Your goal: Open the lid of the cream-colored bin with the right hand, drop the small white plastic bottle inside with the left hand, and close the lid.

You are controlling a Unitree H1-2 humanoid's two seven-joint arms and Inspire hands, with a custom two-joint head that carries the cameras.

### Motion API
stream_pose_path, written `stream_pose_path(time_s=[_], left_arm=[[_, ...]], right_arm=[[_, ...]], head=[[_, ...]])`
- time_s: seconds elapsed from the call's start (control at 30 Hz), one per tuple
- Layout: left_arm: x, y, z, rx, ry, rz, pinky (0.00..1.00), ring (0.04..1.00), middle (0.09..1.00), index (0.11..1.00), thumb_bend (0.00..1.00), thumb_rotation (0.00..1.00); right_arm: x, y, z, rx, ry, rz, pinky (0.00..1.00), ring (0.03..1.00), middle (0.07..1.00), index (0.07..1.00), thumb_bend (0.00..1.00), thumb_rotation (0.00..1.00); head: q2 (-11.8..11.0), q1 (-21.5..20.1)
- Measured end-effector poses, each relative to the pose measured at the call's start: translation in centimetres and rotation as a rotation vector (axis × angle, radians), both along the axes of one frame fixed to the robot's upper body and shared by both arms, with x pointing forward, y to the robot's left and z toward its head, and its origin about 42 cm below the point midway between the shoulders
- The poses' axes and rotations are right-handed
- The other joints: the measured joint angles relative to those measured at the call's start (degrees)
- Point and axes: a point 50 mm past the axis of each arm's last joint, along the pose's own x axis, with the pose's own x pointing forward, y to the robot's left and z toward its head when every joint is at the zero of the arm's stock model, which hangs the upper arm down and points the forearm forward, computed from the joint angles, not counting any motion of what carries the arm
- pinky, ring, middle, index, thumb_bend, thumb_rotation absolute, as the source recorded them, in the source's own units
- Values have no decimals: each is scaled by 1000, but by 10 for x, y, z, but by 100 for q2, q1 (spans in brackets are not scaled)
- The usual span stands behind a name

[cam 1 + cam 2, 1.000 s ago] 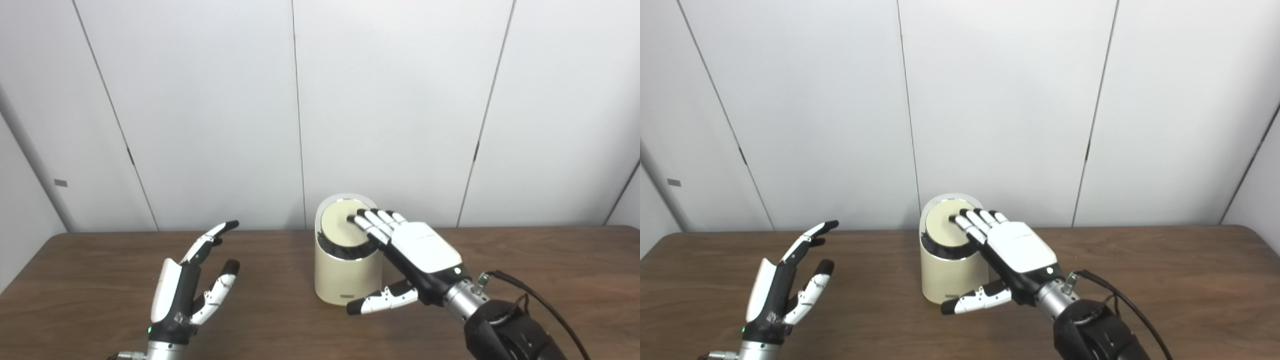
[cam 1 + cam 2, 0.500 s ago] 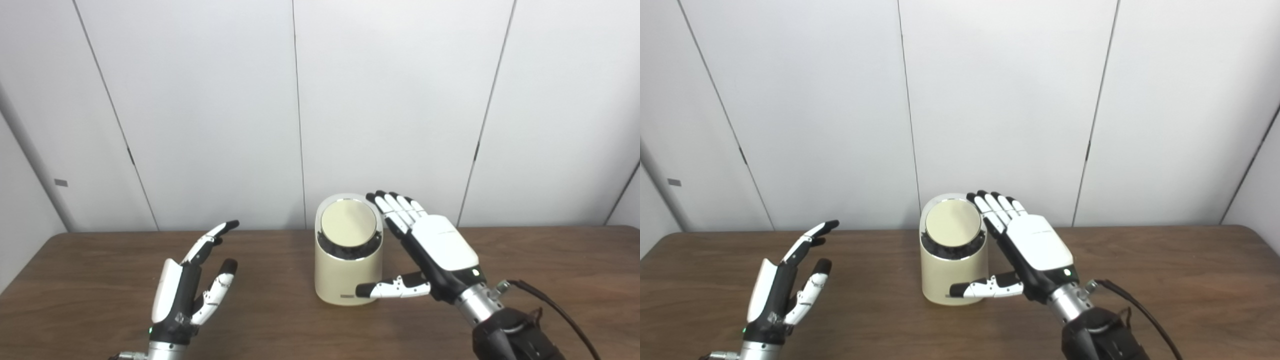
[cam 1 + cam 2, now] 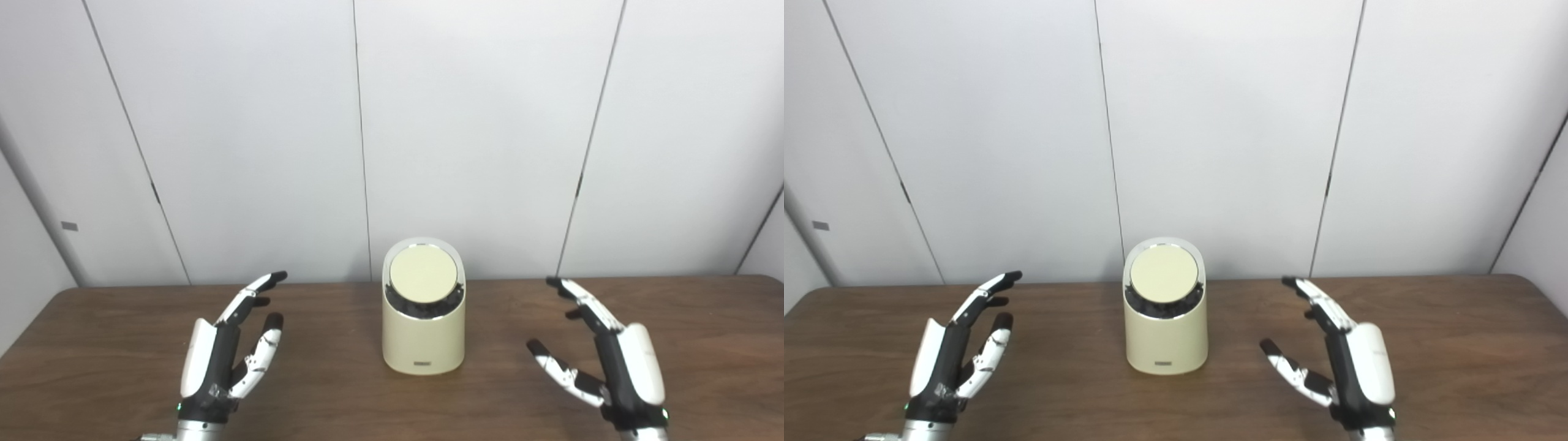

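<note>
Cream plastic forms the bin [image 3: 422, 327], which stands upright at the middle of the table [image 3: 104, 343], its round lid [image 3: 422, 274] sitting flush in the slanted top with a dark ring showing under its lower edge. Left of the bin, well apart from it, the left hand [image 3: 223, 352] hovers with its fingers spread and nothing in it; right of the bin, equally apart, the right hand [image 3: 606, 361] hangs spread too, palm turned toward the bin and empty. No white bottle shows anywhere on the table or in either hand, so it may already lie inside the bin, though the closed lid hides that. Judged from how things lie, the lid is down and the task looks finished or close to it. If the lid is not fully seated, the sound way to finish is to bring the right hand over the bin from its own side, lay flat fingers on the centre of the lid and press straight along its slant, lightly, so the light bin neither tips backward nor slides across the wood. The left hand should keep clear of the bin, since a brush against its side could shove it.
</note>
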Motion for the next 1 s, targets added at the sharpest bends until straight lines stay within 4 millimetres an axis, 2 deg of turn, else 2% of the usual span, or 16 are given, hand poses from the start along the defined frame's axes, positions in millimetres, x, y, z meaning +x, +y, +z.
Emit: stream_pose_path(time_s=[0.13, 0.37, 0.53, 0.6, 0.7, 0.83, 0.93, 1.0], left_arm=[[-1, 2, 0, -16, -23, 34, 680, 781, 803, 795, 220, 667], [-16, 3, -14, -67, -11, 73, 661, 758, 779, 786, 230, 630], [-22, -3, -13, -132, -24, 54, 655, 735, 756, 759, 252, 572], [-23, -4, -13, -137, -30, 50, 651, 731, 752, 756, 251, 565], [-23, -4, -13, -137, -36, 51, 641, 725, 751, 752, 262, 548], [-23, -8, -15, -146, -46, 52, 630, 719, 745, 738, 295, 488], [-24, -9, -16, -143, -46, 46, 618, 717, 744, 734, 304, 502], [-24, -9, -15, -145, -52, 52, 616, 718, 746, 734, 298, 521]], right_arm=[[-2, 0, 1, 35, -44, 13, 654, 794, 825, 801, 258, 357], [-1, 3, 0, 80, -34, 33, 668, 797, 825, 814, 242, 428], [-8, 11, 1, 122, -32, 52, 641, 777, 802, 785, 246, 358], [-9, 11, 1, 126, -30, 51, 602, 746, 790, 763, 283, 274], [-9, 8, 1, 136, -32, 40, 567, 713, 777, 741, 328, 205], [-10, 5, 1, 148, -30, 35, 533, 684, 771, 730, 333, 194], [-10, 4, 1, 148, -30, 34, 542, 684, 762, 721, 338, 192], [-10, 3, 1, 151, -30, 32, 559, 696, 760, 724, 339, 232]], head=[[35, -44], [132, -70], [193, -105], [202, -105], [220, -114], [193, -88], [202, -79], [202, -114]])
